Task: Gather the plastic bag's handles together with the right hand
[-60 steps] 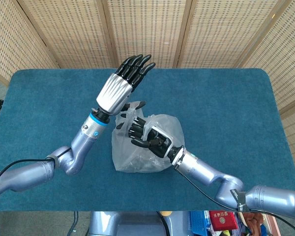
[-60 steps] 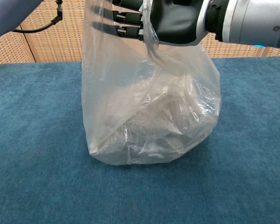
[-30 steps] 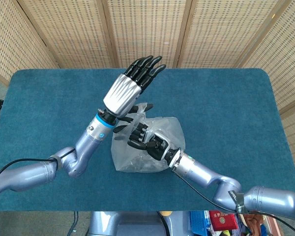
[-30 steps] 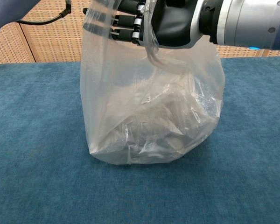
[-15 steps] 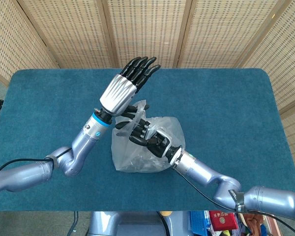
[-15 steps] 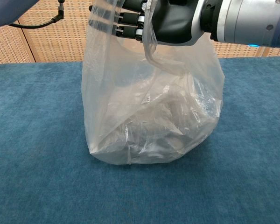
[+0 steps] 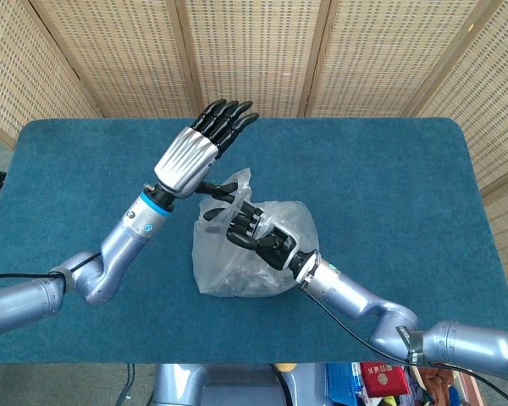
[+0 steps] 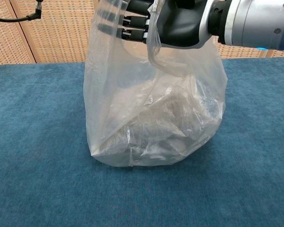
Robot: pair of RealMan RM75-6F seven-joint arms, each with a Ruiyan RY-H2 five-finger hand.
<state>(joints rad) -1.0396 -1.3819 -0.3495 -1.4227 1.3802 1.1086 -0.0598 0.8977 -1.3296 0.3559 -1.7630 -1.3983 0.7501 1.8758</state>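
Clear, seemingly colourless plastic bag (image 8: pixel 151 118) on teal carpeted table (image 7: pixel 389 186); tan woven screens (image 7: pixel 254 51).

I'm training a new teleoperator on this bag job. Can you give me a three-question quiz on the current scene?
1. True or false: the left hand grips the plastic bag.
2. Which hand is at the bag's handles? A) the right hand B) the left hand C) neither
3. Fill in: the bag stands on a ____ table cover.

Key
1. False: the left hand is raised above the table, fingers extended, holding nothing.
2. A: in the chest view the right hand's fingers sit in the plastic at the bag's top.
3. Blue.
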